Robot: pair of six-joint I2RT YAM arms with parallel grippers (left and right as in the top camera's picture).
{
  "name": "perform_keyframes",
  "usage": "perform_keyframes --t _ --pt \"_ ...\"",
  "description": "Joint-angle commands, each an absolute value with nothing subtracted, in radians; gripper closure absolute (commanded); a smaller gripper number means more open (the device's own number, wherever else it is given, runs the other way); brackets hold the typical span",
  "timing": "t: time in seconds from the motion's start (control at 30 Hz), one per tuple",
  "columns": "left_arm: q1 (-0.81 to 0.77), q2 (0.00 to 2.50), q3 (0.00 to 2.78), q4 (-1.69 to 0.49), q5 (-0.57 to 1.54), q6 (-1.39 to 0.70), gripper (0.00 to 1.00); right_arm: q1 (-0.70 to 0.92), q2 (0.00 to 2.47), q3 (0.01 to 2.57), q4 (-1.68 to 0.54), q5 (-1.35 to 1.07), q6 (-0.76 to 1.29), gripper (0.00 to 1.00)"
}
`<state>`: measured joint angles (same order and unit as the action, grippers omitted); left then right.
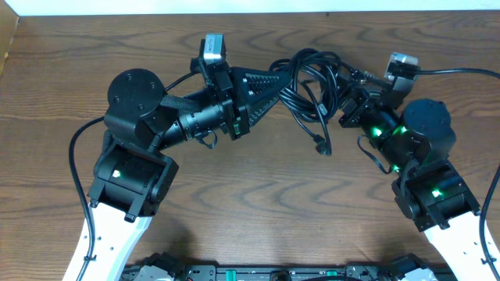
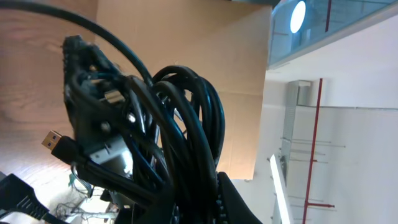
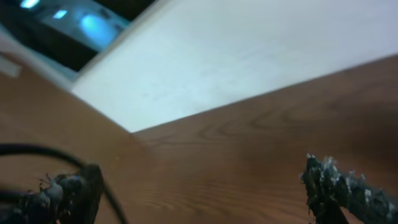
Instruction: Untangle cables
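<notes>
The left hand (image 1: 281, 84), pressed together, pinches a knotted clump of thin black cables (image 1: 312, 74) at the far middle of the wooden bench (image 1: 234, 195). A USB plug (image 2: 53, 140) juts from the tangle. The right hand (image 3: 205, 193) sits just beside the clump, fingers spread wide.
</notes>
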<state>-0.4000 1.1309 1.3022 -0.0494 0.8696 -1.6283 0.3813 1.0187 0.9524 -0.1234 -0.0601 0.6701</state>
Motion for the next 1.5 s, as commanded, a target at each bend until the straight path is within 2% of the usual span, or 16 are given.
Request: perform_keyframes --t 0.0,0.27,0.5,0.77,1.07,1.47 --pt "-0.405 1.115 1.324 -0.039 0.906 -1.644 0.93 0.368 1.016 0.952 -0.155 -0.006 0.656 0.01" --pt "-0.369 1.115 1.324 0.004 0.902 -1.660 0.92 0.365 1.006 0.952 -0.175 -0.282 0.593 0.01" --pt "-0.352 1.115 1.324 0.132 0.934 -1.719 0.93 0.365 0.999 0.952 -0.080 -0.390 0.594 0.01" --pt "-0.336 1.115 1.324 0.151 0.936 -1.751 0.93 0.352 0.999 0.952 0.023 -0.396 0.631 0.01" --pt "-0.258 1.116 1.324 0.310 0.931 -1.854 0.93 0.311 0.999 0.952 0.146 -0.493 0.684 0.01" --pt "-0.253 1.116 1.324 0.313 0.936 -1.853 0.93 0.311 0.999 0.952 0.306 -0.488 0.708 0.01"
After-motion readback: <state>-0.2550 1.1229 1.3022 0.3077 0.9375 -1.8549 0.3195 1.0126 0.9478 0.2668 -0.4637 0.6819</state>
